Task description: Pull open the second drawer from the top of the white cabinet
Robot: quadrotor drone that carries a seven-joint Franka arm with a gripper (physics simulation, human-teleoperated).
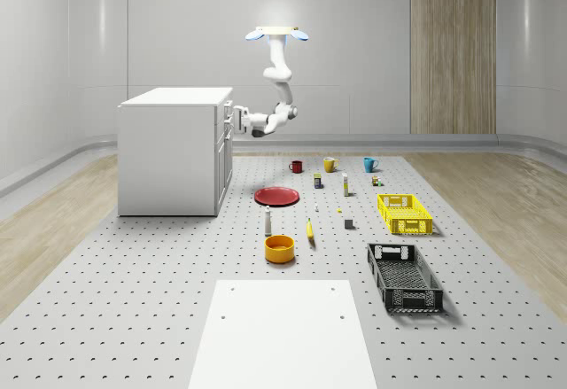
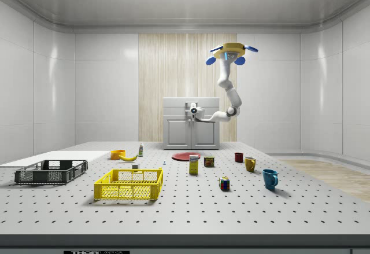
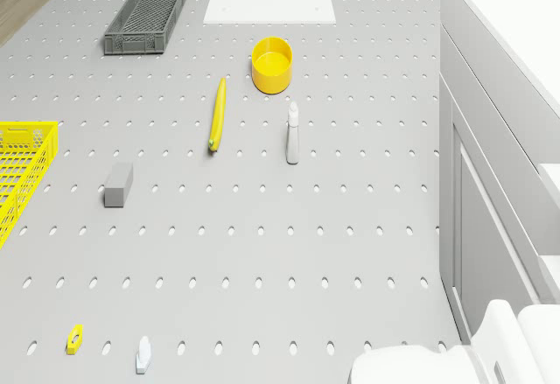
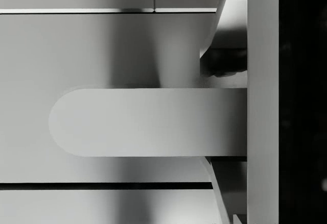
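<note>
Gripper at the white cabinet's drawer front, arm bent down from the hovering drone.

The drone [image 1: 277, 34] hovers in the air beside the white cabinet [image 1: 173, 150], over the perforated table [image 1: 133, 283]. Its arm [image 1: 280, 79] hangs down, elbows, then reaches sideways so the gripper [image 1: 237, 120] meets the upper drawer fronts. In the wrist view a rounded drawer handle [image 4: 148, 122] lies directly ahead of the gripper, very close, with finger parts above and below its end. Cannot tell whether the fingers are parted or clamped. Red plate [image 1: 276, 196] lies below the gripper on the table.
</note>
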